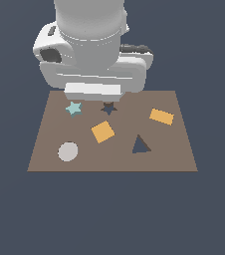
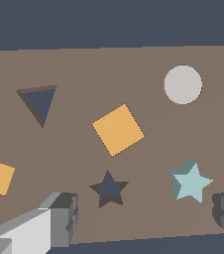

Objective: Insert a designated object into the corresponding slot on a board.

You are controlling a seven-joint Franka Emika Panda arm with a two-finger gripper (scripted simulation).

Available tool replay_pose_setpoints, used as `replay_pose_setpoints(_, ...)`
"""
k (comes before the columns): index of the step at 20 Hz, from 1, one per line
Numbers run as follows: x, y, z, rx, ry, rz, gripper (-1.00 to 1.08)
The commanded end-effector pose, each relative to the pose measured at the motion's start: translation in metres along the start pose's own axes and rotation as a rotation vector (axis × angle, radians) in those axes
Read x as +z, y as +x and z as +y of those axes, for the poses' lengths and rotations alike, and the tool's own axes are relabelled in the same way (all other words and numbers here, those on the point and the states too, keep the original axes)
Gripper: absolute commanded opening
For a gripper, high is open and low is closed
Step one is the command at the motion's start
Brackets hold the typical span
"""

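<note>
The pale teal star (image 1: pixel 73 108) lies flat on the brown board (image 1: pixel 174 152) near its far edge, toward the exterior view's left. The dark navy star slot (image 1: pixel 108 108) is just to its right, apart from it and empty. In the wrist view the star (image 2: pixel 190 181) and the slot (image 2: pixel 108 187) sit side by side on the board (image 2: pixel 84 64). My gripper (image 2: pixel 146 218) is open and empty above them, and its fingers (image 2: pixel 59 218) stand wide apart. In the exterior view the arm's hand (image 1: pixel 93 91) hangs over the board's far edge and hides the fingers.
An orange square (image 1: pixel 102 131) lies mid-board, an orange rectangle (image 1: pixel 161 116) to the right and a grey disc (image 1: pixel 67 152) at the near left. A dark triangular cutout (image 1: pixel 140 145) is at the near right. The wrist view shows the square (image 2: pixel 118 130), disc (image 2: pixel 183 84) and triangle (image 2: pixel 39 101).
</note>
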State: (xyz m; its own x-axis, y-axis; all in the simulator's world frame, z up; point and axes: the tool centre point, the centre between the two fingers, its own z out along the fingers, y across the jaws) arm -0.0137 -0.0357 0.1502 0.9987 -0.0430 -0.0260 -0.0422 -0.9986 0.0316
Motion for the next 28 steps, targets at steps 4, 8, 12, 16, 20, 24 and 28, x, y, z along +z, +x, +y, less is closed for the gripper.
replay_pose_setpoints(4, 0.001, 0.000, 0.001, 0.008, 0.000, 0.000, 1.00)
replay_pose_setpoints(8, 0.004, 0.001, 0.005, 0.045, 0.002, 0.000, 1.00)
replay_pose_setpoints(12, 0.010, 0.002, 0.011, 0.112, 0.004, 0.001, 1.00)
replay_pose_setpoints(16, 0.019, 0.002, 0.021, 0.210, 0.007, 0.001, 1.00)
replay_pose_setpoints(20, 0.031, 0.001, 0.034, 0.340, 0.012, 0.002, 1.00)
replay_pose_setpoints(24, 0.047, -0.003, 0.050, 0.504, 0.018, 0.003, 1.00)
replay_pose_setpoints(28, 0.063, -0.010, 0.067, 0.680, 0.024, 0.004, 1.00)
